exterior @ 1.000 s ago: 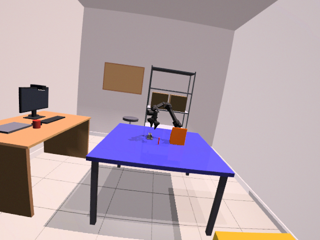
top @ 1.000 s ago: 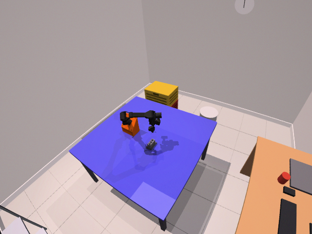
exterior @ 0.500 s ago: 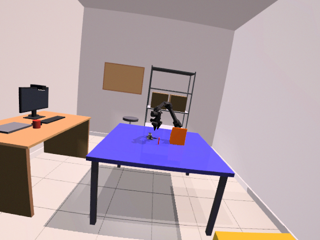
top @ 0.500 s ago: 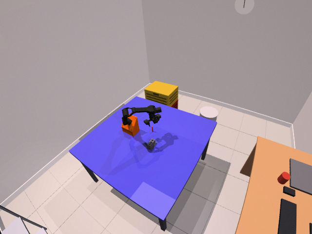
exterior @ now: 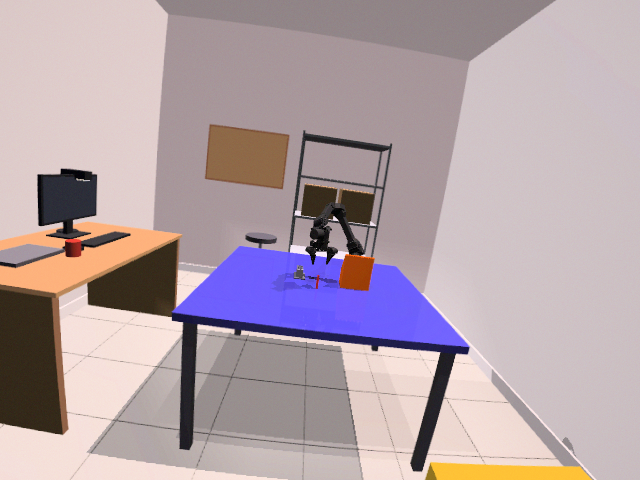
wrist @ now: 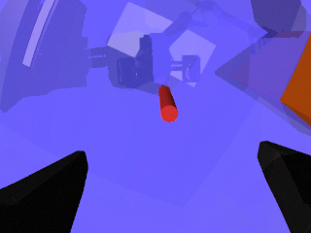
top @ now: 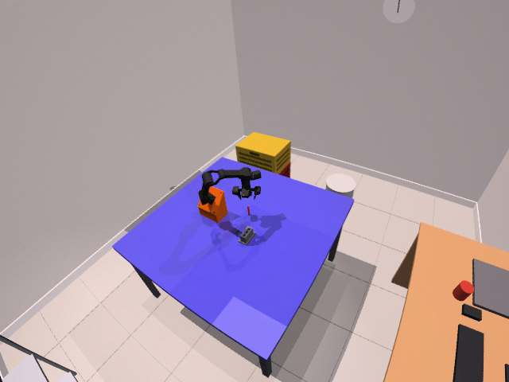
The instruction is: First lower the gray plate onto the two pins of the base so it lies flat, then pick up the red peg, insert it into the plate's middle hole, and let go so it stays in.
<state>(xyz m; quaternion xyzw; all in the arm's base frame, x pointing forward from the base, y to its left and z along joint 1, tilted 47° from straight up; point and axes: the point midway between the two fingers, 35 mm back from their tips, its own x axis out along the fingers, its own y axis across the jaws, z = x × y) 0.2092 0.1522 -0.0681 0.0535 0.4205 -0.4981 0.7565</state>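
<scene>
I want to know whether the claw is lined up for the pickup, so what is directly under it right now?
Under the open, empty claw is bare blue table, with the red peg standing just ahead of the fingertips. The gray plate sits off to the side. Nothing appears covered.

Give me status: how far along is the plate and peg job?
Done: the gray plate appears seated on the base, apart from the gripper. In hand: nothing; the gripper hangs open above the red peg, which stands upright on the table between the fingers in the wrist view. Left: grasp, insert in the middle hole, release.
</scene>
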